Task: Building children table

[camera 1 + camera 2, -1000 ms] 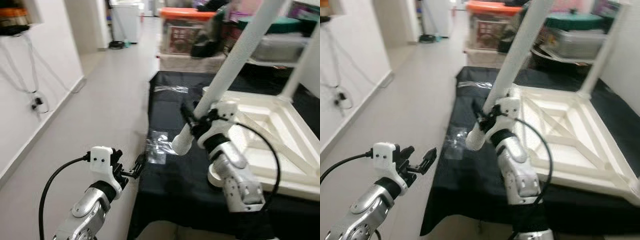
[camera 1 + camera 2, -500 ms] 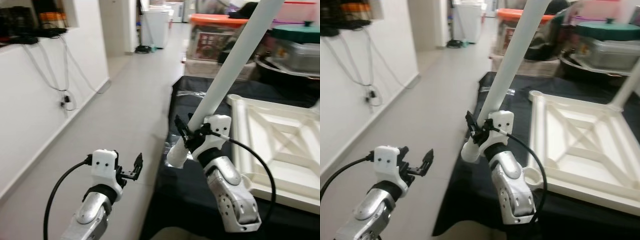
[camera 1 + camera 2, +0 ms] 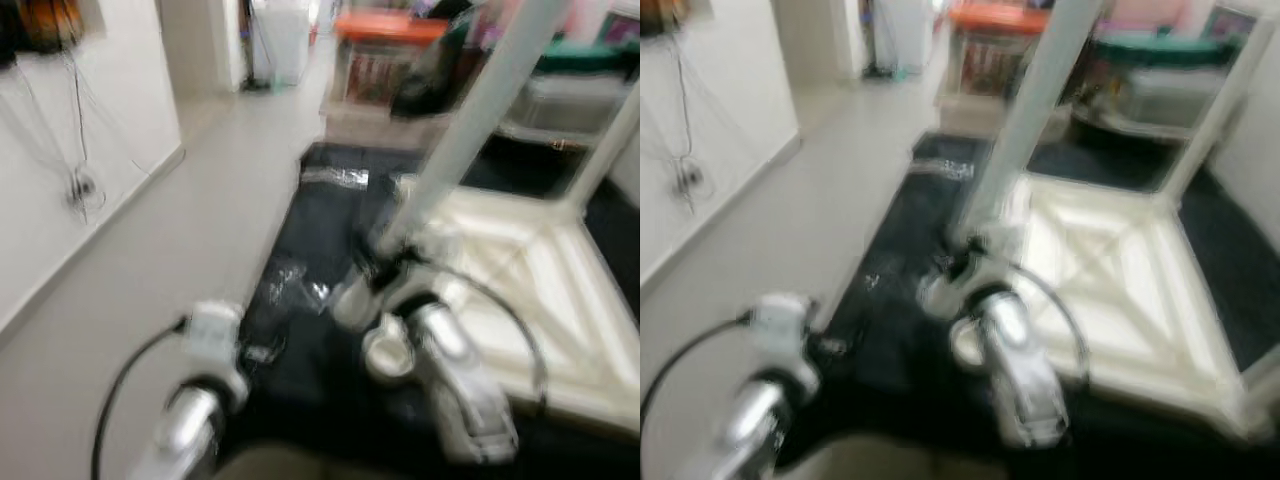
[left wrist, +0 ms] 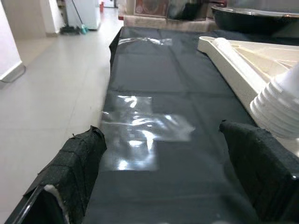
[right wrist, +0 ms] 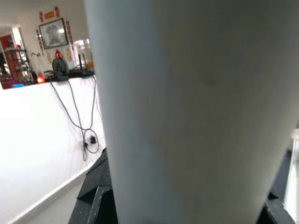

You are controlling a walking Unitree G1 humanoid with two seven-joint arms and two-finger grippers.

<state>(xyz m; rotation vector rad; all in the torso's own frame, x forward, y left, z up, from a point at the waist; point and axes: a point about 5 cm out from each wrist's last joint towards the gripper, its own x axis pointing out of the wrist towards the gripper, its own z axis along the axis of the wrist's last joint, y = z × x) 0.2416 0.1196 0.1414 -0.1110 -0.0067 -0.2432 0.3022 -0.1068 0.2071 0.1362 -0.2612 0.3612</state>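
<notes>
Both eye views are blurred. A long white table leg (image 3: 460, 130) slants up to the right, and my right gripper (image 3: 385, 265) is shut on it near its lower end. In the right wrist view the leg (image 5: 187, 112) runs between the black fingers (image 5: 93, 200). The upturned white table top (image 3: 530, 260) lies on a black cloth (image 3: 310, 220), with another leg (image 3: 605, 140) standing at its far corner. My left gripper (image 4: 168, 172) is open, low over the cloth's near left part, with nothing in it. The held leg's ribbed end (image 4: 280, 107) is close by it.
Shiny patches of clear tape (image 4: 140, 126) lie on the cloth. Pale floor (image 3: 150, 220) runs along the left beside a white wall with hanging cables (image 3: 75, 180). Storage boxes and an orange-lidded bin (image 3: 385, 55) stand behind the cloth.
The whole picture has shifted and blurred, so the camera is moving. The left gripper now hangs over the cloth's edge instead of the floor. The right gripper still holds the leg.
</notes>
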